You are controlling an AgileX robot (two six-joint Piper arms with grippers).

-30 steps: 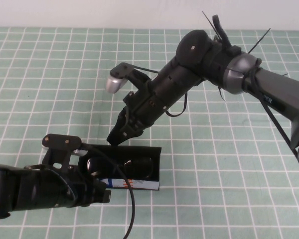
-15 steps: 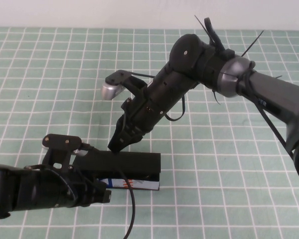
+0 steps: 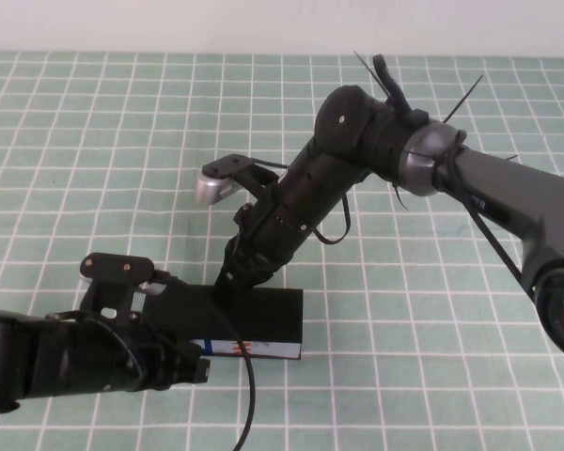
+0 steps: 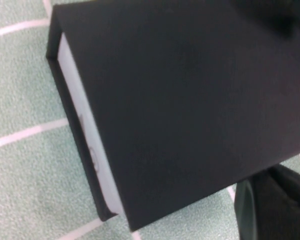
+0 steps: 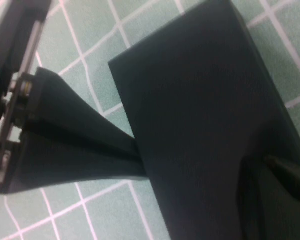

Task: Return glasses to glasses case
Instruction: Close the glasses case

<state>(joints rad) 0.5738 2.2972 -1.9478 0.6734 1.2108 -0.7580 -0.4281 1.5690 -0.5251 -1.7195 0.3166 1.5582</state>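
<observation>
Black and closed, the glasses case (image 3: 249, 315) lies flat on the green checked tablecloth (image 3: 94, 141), a little toward 7 o'clock from the middle of the high view, with its white printed front edge facing 6 o'clock. The glasses cannot be seen under the lid. The right gripper (image 3: 231, 282) comes down from 2 o'clock, its fingers pressed together, and the tips touch the lid near its far edge. The left gripper (image 3: 199, 368) is at the 8 o'clock side of the case, low by its front edge; I cannot tell how its fingers stand.
</observation>
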